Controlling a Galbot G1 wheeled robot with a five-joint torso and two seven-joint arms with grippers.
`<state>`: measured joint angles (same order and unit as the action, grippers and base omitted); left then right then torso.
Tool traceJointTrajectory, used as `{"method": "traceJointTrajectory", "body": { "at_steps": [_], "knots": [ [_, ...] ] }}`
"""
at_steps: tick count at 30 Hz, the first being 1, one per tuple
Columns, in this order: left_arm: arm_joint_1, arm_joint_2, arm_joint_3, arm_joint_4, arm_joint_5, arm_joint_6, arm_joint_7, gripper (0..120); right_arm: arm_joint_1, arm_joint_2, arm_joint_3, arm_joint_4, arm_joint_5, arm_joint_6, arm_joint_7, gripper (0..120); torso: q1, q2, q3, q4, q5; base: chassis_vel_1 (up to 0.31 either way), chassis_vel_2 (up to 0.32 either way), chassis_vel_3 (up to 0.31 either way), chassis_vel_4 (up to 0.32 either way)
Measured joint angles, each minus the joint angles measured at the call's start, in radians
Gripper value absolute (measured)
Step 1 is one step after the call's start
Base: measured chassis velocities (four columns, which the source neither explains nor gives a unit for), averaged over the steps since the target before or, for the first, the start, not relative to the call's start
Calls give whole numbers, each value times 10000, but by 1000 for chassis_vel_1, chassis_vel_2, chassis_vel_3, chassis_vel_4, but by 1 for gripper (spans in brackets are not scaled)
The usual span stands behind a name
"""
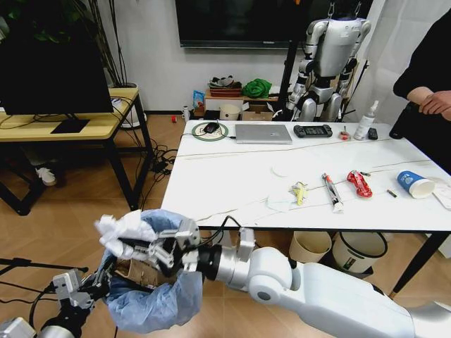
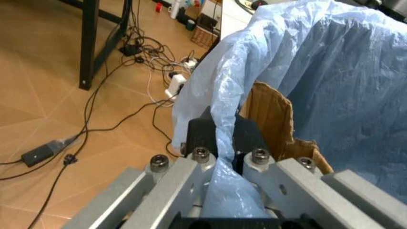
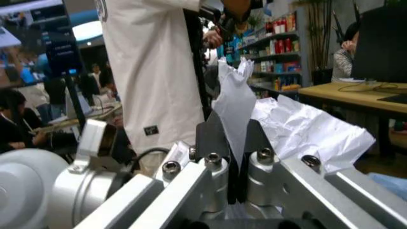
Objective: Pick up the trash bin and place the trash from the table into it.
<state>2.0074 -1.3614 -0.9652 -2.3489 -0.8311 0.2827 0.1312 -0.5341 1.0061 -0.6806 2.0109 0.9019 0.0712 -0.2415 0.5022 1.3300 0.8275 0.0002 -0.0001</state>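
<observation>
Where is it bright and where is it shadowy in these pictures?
Head view: the white marble-veined table top is brightly and evenly lit, with dimmer shade beneath it. Left wrist view: light glows through the crinkled light-blue bag of the trash bin, which the left pincer is clamping. Right wrist view: the crumpled white wrapper in the right pincer looks brightest.

Light-blue, crinkled and translucent: the bag lining the trash bin (image 1: 158,299), with brown cardboard (image 2: 273,117) showing inside and a crumpled white wrapper (image 1: 120,229) above it, pinched between black pads of the silver-grey right gripper (image 1: 151,252). White with thin marble-like veins and black legs: the desk (image 1: 232,183). Toward its right edge, a yellow scrap (image 1: 301,191), a white tube (image 1: 332,191) with a dark end, a red wrapper (image 1: 360,183) and a blue paper cup (image 1: 414,184) with a white rim.
</observation>
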Motion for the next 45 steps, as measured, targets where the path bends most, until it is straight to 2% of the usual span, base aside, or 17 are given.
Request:
{"method": "traceJointTrajectory", "body": {
  "at_steps": [3, 11, 14, 16, 17, 18, 19, 20, 21, 24, 27, 28, 30, 32, 34, 37, 45],
  "knots": [
    [-19, -38, 33, -37, 20, 13, -7, 0, -17, -56, 10, -170, -326, 18, 0, 1, 1, 0, 0, -1, 1, 0, 0, 0, 0],
    [15, -68, 81, -59, 87, 24, -20, 0, -144, -456, 265, -2, -833, 97, 19, 30, 1, 0, 0, -2, 1, 0, 0, 0, 0],
    [0, -58, 80, -59, 87, 24, -20, 0, -161, -553, 347, 70, -904, 98, 32, 36, 1, 0, 0, -2, 1, 0, 0, 0, 0],
    [-3, -66, 104, -65, 88, 24, -20, 0, -231, -583, 652, 147, -928, 92, 131, 48, 1, 0, 0, -2, 2, 0, 0, 0, 0],
    [-3, -68, 110, -65, 91, 24, -20, 0, -248, -580, 753, 147, -930, 82, 159, 50, 1, 0, 0, -2, 2, 0, 0, 0, 0],
    [2, -71, 133, -66, 109, 24, -20, 0, -295, -541, 1174, 117, -931, -12, 240, 56, 1, 0, 0, -2, 1, 0, 0, 0, 0],
    [1, -72, 149, -65, 122, 24, -20, 0, -324, -504, 1497, 39, -958, -107, 274, 58, 0, 0, 0, -2, 2, 0, 0, 0, 0],
    [-11, -63, 180, -65, 131, 23, -21, 0, -445, -433, 2350, -299, -1172, -239, 282, 65, 0, 0, 0, 1, 1, 0, 0, 0, 0],
    [-11, -63, 180, -65, 131, 23, -21, 0, -445, -433, 2350, -299, -1172, -239, 282, 65, 0, 0, 0, 1, 1, 0, 0, 0, 0],
    [-110, 81, 263, -25, 131, 24, -23, 0, -831, -350, 3866, -869, -1466, -601, 404, 77, 1, -1, 0, 1, 3, 0, 0, 0, 0],
    [-225, 490, 308, 90, 82, 43, -13, 0, -1476, -412, 5403, -1474, -2204, -873, 554, 88, 2, -2, 1, -1, 4, 0, 0, 0, 0],
    [-225, 490, 308, 90, 82, 43, -13, 0, -1476, -412, 5403, -1474, -2204, -873, 554, 88, 2, -2, 1, -1, 4, 0, 0, 0, 0],
    [-317, 890, 307, 200, -45, 76, -3, 0, -2031, -505, 6269, -1888, -2826, -848, 628, 98, 1, -2, 0, -1, 1, 0, 0, 0, 0],
    [-424, 1336, 296, 325, -184, 99, -1, 0, -2640, -569, 7006, -2408, -3406, -785, 726, 100, 1, -2, 0, -4, 4, 0, 0, 0, 0],
    [-457, 1470, 296, 360, -238, 108, -1, 0, -2843, -592, 7182, -2568, -3556, -791, 769, 100, 1, -2, 0, -2, 2, 0, 0, 0, 0],
    [-667, 2162, 332, 638, -500, 134, 6, 0, -3815, -685, 7966, -3341, -4493, -918, 918, 100, 1, -3, 1, -5, 5, 0, 0, 0, 0],
    [-1360, 3173, 476, 1114, -1137, 278, -75, 0, -4589, -692, 8341, -4047, -4885, -1408, 1254, 100, 1, -2, 0, -3, 0, 0, 0, 0, 0]
  ]
}}
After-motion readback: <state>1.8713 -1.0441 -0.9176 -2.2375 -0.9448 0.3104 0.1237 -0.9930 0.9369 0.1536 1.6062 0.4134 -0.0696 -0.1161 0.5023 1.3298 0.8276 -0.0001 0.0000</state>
